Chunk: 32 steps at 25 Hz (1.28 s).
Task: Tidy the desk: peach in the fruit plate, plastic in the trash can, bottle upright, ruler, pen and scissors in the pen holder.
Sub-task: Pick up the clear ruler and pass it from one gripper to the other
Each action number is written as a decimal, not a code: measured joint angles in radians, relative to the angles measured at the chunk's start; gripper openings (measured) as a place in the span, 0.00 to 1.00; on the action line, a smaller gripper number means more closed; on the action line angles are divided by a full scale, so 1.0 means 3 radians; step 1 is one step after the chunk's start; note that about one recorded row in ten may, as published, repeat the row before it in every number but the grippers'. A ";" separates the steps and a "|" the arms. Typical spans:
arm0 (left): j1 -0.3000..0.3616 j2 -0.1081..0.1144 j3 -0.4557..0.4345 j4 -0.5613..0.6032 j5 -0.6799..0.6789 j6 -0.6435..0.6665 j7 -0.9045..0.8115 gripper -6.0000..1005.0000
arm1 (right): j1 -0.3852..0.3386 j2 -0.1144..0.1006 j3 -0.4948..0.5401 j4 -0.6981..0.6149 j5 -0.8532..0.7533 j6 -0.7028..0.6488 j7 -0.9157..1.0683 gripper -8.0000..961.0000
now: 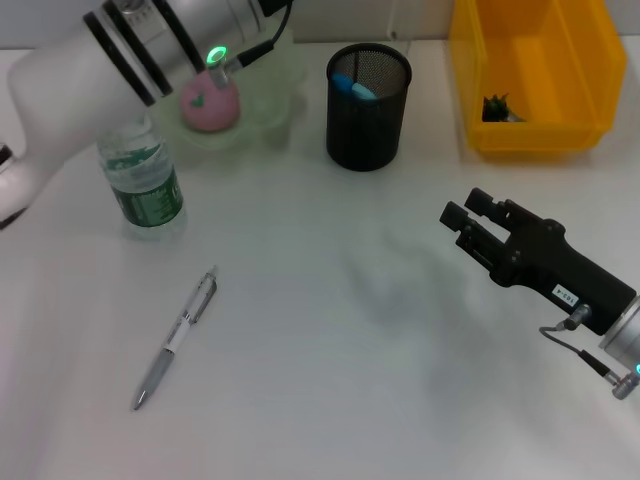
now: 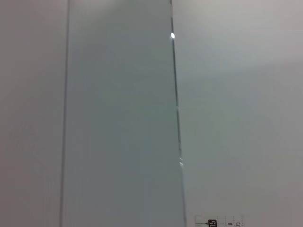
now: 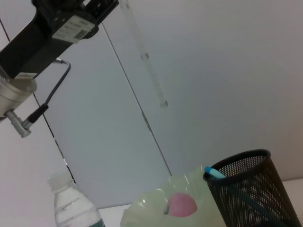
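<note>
Left tool [image 3: 102,5] high at far left pinching a clear ruler [image 3: 144,56], right tool [image 1: 462,217] spread over the counter [image 1: 350,350] (near right), pen [image 1: 178,338] lying near left

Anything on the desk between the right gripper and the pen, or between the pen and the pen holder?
Nothing visible. Bare desk lies between the right gripper and the pen, and between the pen and the pen holder. The bottle stands off to the left of that path.
</note>
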 joint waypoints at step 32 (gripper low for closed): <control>-0.0302 0.0001 0.0729 -0.0623 -0.1667 -0.0270 0.1026 0.44 | 0.0022 -0.0002 -0.0024 0.0066 -0.0136 -0.0176 0.0067 0.51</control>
